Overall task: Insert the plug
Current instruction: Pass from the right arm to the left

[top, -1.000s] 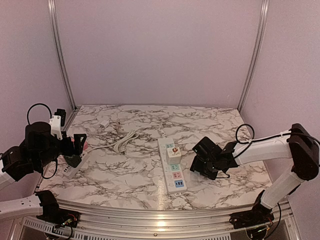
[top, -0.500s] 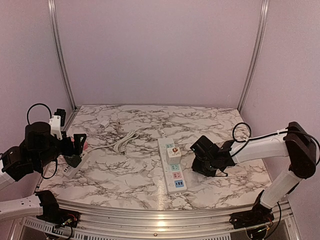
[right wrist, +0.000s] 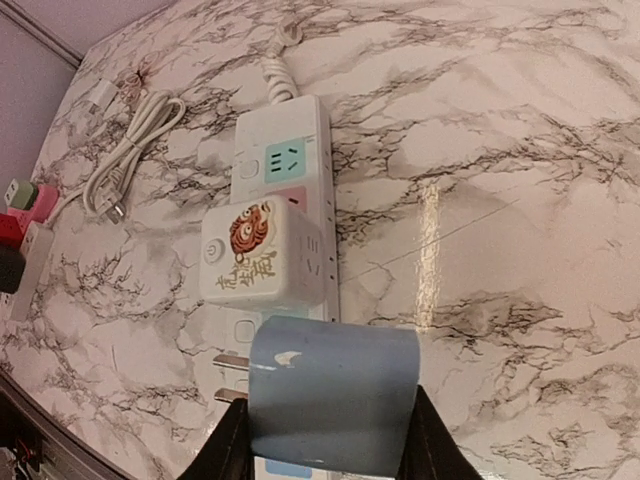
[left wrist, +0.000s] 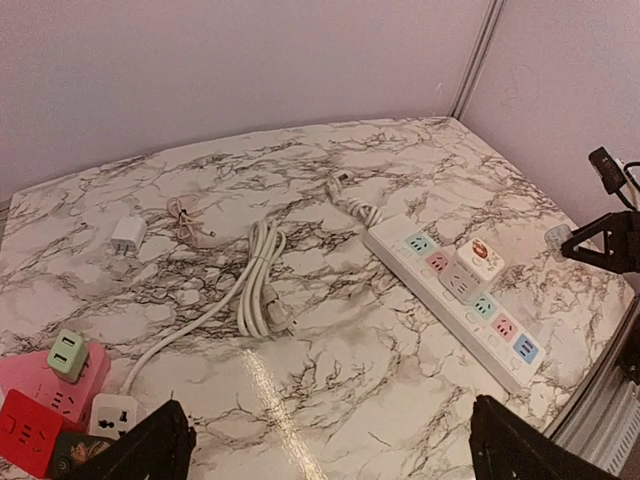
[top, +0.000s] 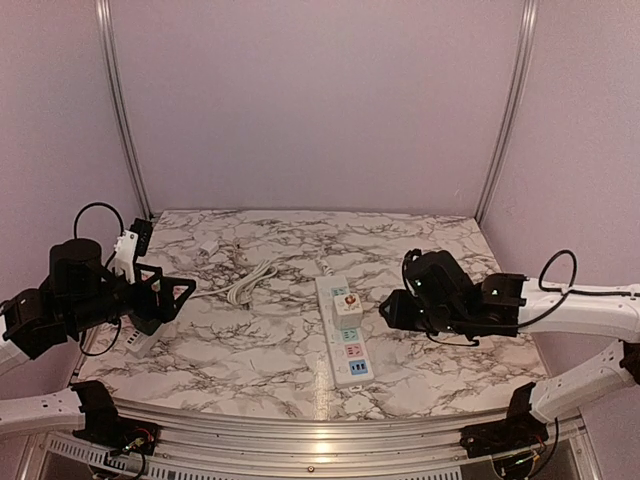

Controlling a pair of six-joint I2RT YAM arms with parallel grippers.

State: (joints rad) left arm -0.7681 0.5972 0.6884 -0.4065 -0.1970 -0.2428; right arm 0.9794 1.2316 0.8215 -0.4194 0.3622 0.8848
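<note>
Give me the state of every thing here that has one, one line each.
Left hand: wide open, empty.
Right hand: shut on the blue plug.
Blue plug: held near the power strip, prongs bare, not inserted.
Power strip: flat on the table, cube adapter plugged in.
White cable: coiled, unplugged.

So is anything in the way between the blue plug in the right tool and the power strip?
Nothing visible does. The right tool holds the blue plug well above and to the right of the power strip; the white cube adapter sits plugged in beside it, not in between.
</note>
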